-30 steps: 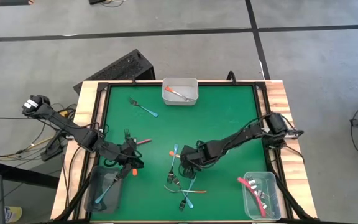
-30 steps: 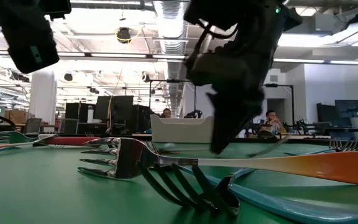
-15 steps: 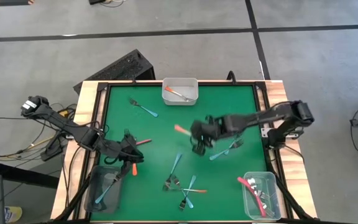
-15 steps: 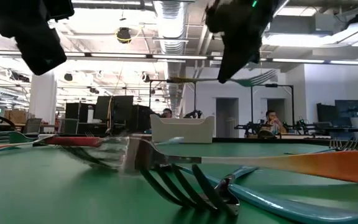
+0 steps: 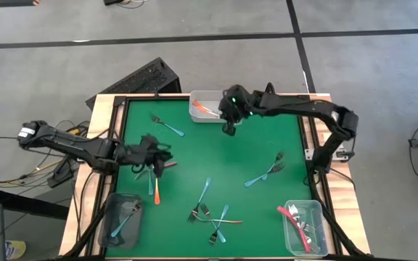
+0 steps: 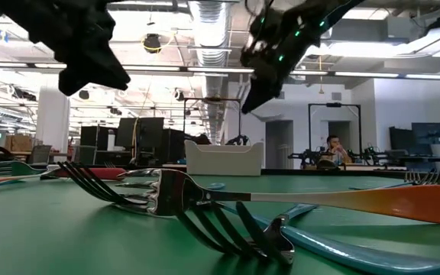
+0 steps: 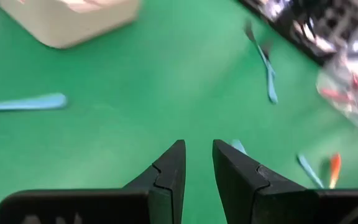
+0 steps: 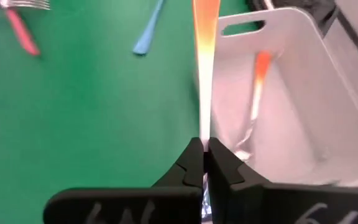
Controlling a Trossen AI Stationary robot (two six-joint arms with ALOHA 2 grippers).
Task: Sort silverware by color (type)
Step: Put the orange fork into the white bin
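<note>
Roughly half sorted: right pincer (image 8: pixel 204 163), clamped on an orange fork (image 8: pixel 203 56), hovers at the 12 o'clock bin (image 5: pixel 210 112) (one orange inside). Left pincer (image 7: pixel 196 163), narrow and empty, sits at 9. Several forks (image 5: pixel 209 213) remain loose on the desk (image 5: pixel 209 145).

Legible text: none recorded. Faint pale marks stood on the right gripper's (image 8: pixel 205 163) housing. They could not be read.

even overhead light, soft shadows; wrist views blurred.
</note>
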